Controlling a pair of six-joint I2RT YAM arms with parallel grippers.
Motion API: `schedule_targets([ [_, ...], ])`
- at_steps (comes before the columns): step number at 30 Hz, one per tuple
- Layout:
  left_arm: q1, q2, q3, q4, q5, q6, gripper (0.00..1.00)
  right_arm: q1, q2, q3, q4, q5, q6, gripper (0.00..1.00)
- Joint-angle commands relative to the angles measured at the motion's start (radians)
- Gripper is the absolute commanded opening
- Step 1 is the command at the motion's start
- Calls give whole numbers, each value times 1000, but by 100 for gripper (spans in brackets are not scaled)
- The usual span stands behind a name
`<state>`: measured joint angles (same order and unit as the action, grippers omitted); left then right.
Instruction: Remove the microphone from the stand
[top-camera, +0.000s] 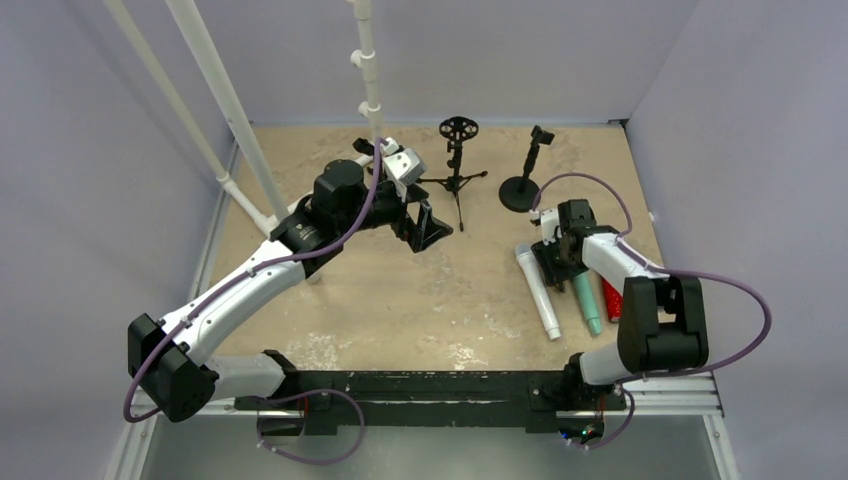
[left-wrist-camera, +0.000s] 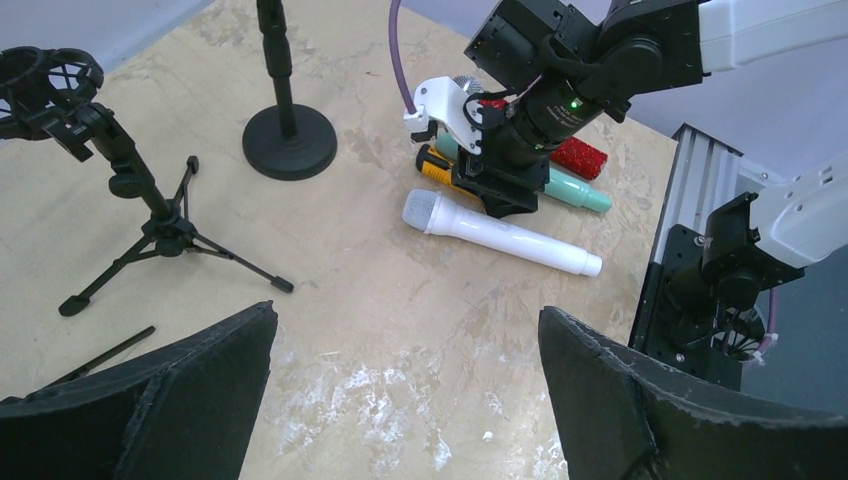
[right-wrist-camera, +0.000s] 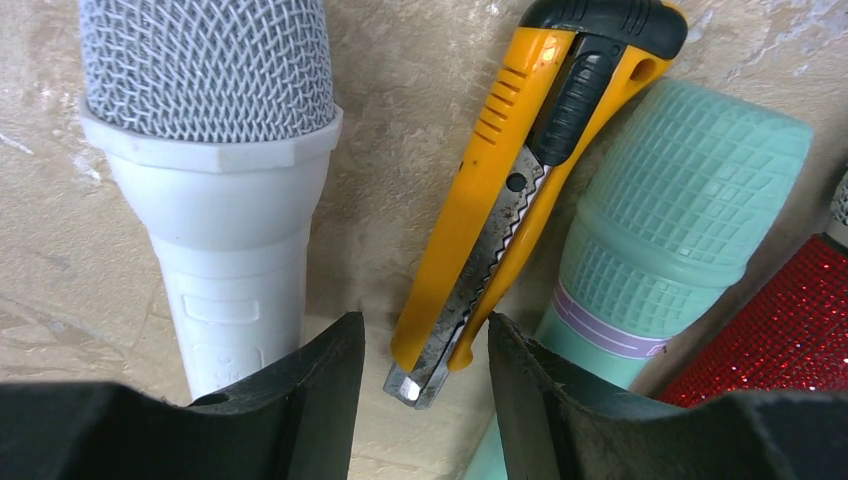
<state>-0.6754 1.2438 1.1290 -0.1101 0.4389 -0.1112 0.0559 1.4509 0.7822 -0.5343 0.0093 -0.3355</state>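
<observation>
Plastic, we judged, made the white mic (left-wrist-camera: 500, 237) light, stiff and slick, best gripped mid-barrel; it lay on the tabletop (left-wrist-camera: 400, 335), well apart from the tripod stand (left-wrist-camera: 160, 215), beside the knife (right-wrist-camera: 495, 200) the half-parted right claw (right-wrist-camera: 420, 345) straddled, while the left claw (left-wrist-camera: 405, 315) gaped.

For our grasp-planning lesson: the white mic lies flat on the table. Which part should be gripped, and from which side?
Probably the straight handle of the white mic, behind its wider mesh head, from above, closing across the barrel. It lies flat, leaving only top and sides free. The knife lies close on one side, so aim for that narrow gap.
</observation>
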Motion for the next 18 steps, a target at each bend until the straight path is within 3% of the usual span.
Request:
schedule_targets([
  [1,6,-21,-9,58,17,2,100,-9,9,20,22,0,-13,47],
  [18,6,-13,-9,64,17,-2,100,-13,105,57,34,-5,-14,43],
])
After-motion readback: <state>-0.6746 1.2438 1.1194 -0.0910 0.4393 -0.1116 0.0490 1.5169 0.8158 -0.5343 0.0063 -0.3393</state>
